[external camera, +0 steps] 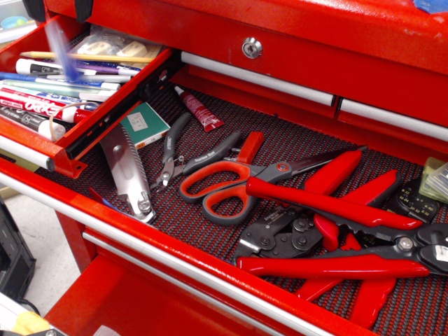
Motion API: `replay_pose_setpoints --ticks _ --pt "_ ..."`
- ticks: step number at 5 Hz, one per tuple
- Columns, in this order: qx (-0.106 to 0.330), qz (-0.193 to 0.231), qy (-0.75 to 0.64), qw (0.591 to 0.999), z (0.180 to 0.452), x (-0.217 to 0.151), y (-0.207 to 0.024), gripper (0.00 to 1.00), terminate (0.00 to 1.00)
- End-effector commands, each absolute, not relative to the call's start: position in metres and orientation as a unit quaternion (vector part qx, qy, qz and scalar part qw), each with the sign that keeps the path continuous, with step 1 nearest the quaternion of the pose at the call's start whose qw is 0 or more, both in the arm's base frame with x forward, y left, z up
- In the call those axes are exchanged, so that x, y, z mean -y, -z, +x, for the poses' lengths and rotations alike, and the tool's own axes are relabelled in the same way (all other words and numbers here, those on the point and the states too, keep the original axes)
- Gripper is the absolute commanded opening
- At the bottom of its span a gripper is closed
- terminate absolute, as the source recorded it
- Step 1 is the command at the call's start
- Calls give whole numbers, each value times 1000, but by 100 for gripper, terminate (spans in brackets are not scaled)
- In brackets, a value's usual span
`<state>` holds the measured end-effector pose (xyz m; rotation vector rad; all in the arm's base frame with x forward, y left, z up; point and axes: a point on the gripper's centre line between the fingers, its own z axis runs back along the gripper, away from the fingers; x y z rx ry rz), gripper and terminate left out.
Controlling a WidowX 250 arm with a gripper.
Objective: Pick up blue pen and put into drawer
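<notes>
The blue pen is showing only as a motion-blurred blue and pale streak above the drawer, the narrow red one with the silver front rail at upper left. Its long axis is running nearly upright in the picture, leaning slightly so the top end sits toward the left and the lower end toward the right; the lower end is overlapping the markers in the drawer, though the blur is making it impossible to tell whether it is touching them or which end carries the cap.

The gripper is appearing only as two dark fingertips poking in at the top edge, one on either side of the streak's upper end, standing apart with the pen not visibly between them; whether they are fully spread I cannot tell.

Inside the drawer, a yellow pencil, a black-capped white marker and a red-lettered EXPO marker are lying roughly parallel to one another, crossways to the pen's streak.

In the wide mesh-lined drawer below, a small red tube, orange-handled scissors and red-handled crimpers are lying well apart from the pen.
</notes>
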<state>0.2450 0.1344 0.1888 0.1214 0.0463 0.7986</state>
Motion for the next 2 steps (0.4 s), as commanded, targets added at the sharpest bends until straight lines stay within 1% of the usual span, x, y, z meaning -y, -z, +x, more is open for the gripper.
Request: replay_pose_setpoints --ticks 1,2 --pt "0 60 -384 921 253 -136 -206 100 0" --pt "0 60 -384 921 253 -136 -206 100 100"
